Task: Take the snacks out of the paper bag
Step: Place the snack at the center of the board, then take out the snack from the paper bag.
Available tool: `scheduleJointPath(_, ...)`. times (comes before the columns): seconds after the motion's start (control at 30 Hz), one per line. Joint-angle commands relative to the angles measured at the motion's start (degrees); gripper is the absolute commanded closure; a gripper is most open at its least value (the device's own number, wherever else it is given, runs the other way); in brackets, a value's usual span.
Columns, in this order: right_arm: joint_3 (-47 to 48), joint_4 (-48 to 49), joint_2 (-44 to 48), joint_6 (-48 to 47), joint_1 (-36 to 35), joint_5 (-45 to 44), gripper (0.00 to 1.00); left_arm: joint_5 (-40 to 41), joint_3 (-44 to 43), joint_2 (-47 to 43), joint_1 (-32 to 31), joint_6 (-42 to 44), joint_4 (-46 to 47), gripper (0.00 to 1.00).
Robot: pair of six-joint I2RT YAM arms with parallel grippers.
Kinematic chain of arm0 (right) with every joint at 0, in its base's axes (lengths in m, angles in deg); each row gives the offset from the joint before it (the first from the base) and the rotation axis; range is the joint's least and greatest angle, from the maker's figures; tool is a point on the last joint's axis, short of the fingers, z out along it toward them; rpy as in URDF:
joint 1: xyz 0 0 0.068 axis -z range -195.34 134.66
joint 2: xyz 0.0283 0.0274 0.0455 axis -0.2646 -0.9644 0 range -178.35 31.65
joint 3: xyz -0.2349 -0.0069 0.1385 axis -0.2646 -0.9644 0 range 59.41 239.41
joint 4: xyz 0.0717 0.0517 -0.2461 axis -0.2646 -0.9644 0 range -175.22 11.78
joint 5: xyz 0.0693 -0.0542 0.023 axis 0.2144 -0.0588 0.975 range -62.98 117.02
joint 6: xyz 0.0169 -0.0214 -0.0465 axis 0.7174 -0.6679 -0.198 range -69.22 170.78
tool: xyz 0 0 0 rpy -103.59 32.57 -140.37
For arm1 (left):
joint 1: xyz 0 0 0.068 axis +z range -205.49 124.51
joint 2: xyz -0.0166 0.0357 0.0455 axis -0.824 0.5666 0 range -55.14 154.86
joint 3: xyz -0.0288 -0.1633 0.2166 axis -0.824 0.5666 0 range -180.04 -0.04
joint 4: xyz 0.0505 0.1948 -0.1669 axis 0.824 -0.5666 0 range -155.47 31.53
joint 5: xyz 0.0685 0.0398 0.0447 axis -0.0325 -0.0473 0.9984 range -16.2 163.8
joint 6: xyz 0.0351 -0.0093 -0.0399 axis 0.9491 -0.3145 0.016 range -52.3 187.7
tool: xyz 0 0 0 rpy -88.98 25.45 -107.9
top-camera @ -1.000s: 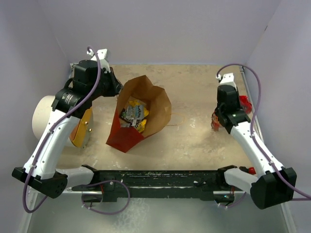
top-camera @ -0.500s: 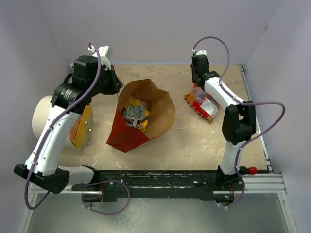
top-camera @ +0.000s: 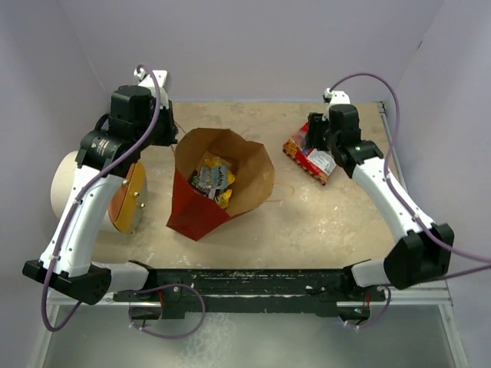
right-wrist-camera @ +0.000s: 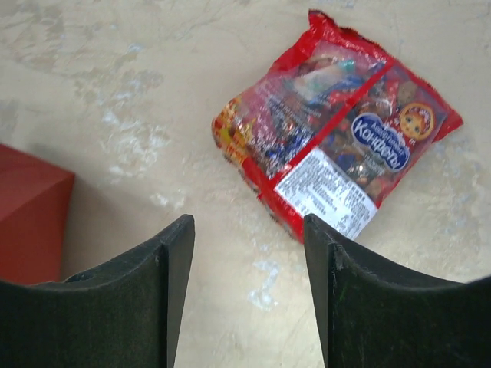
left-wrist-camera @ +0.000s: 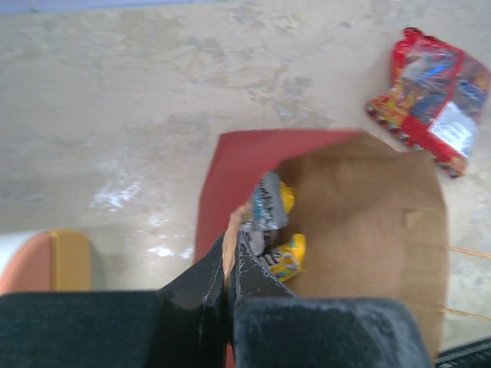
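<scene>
At ten o'clock on the paper bag (top-camera: 249, 176), left fingers (left-wrist-camera: 198, 297) clamp its string handle, propping it open; right fingers (right-wrist-camera: 173, 264) stand apart.

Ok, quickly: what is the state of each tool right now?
Left tool: shut on the string handle of the bag.
Right tool: open, holding nothing; the red snack lies apart from it.

Pale lilac walls (top-camera: 253, 46) enclose a mottled beige tabletop (top-camera: 307, 222)
</scene>
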Motion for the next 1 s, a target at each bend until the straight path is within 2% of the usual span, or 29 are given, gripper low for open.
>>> scheduleJointPath(0.0,-4.7,-1.4,6.9,3.8,0.1,5.9,0.38,9.3,-7.1,0.2,0.9,12.4,1.7,1.0)
scheduleJointPath(0.1,-5.5,-2.7,8.3,5.6,-0.1,8.8,0.37,10.3,-8.6,0.6,1.0,18.8,3.8,1.0)
scheduleJointPath(0.2,-5.2,-3.1,8.4,5.7,-0.5,10.9,0.37,3.2,-9.0,1.0,0.9,23.5,6.9,1.0)
scheduleJointPath(0.3,-4.1,-3.1,7.8,4.6,-1.5,12.0,0.37,-6.5,-6.8,1.6,0.9,23.2,9.0,1.0)
scheduleJointPath(0.47,-2.1,-2.6,6.8,2.9,-5.2,13.3,0.37,-25.4,3.6,0.4,0.8,12.2,14.0,1.0)
scheduleJointPath(0.57,-2.7,-0.7,7.8,1.3,-7.6,16.4,0.37,-33.1,11.2,-2.3,0.6,3.6,19.0,1.0)
scheduleJointPath(0.77,-8.9,9.2,13.8,-3.0,-11.5,26.1,0.36,-40.7,24.5,-12.5,0.2,-6.3,28.5,1.0)
scheduleJointPath(0.97,-19.3,18.0,21.8,-19.4,-19.5,36.3,0.38,-46.4,28.7,-15.5,0.2,-8.2,26.9,1.0)
